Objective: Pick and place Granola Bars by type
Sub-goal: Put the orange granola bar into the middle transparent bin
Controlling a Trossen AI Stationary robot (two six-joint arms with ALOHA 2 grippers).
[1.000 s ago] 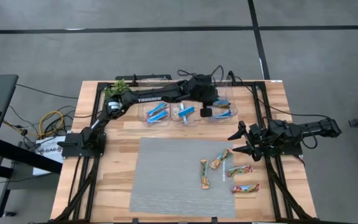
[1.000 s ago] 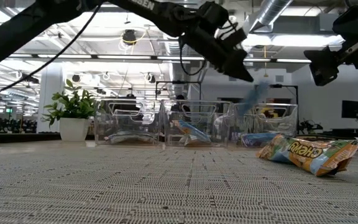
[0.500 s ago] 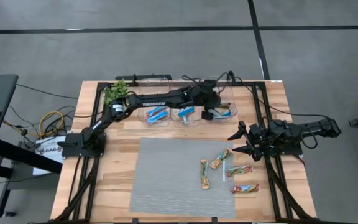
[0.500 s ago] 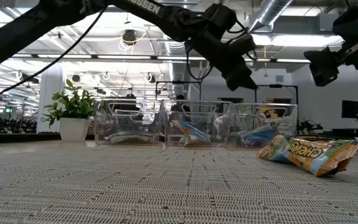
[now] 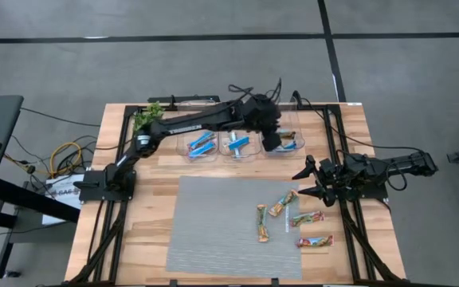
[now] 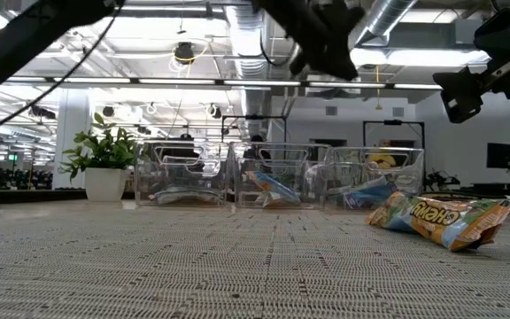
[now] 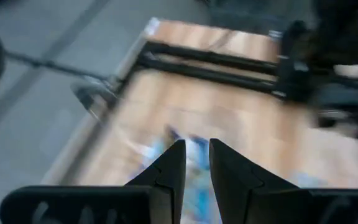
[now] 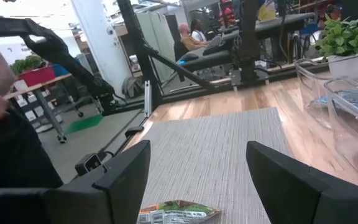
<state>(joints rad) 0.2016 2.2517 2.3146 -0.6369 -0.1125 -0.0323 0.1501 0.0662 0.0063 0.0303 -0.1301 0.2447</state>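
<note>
Three clear bins (image 5: 237, 146) stand in a row at the table's far side, with blue Granola Bars (image 5: 202, 143) lying in them. Several tan Granola Bars (image 5: 281, 204) lie flat on the grey mat (image 5: 213, 231), near its right side; one fills the right foreground of the low view (image 6: 441, 219). My left gripper (image 5: 272, 144) hangs high over the right bin (image 6: 374, 173). Its fingers (image 7: 196, 149) stand a narrow gap apart with nothing between them. At the table's right edge my right gripper (image 5: 304, 180) waits partly open (image 8: 197, 180) and empty.
A potted green plant (image 5: 148, 116) stands at the far left corner, beside the left bin (image 6: 181, 173). Black frame rails run along both sides of the table. Most of the mat's left and near parts are bare.
A blue bar that was in the air under my left gripper has dropped into the right bin and lies there. My left gripper has since risen well above the bins and rolled about its own axis. Its finger gap looks unchanged.
</note>
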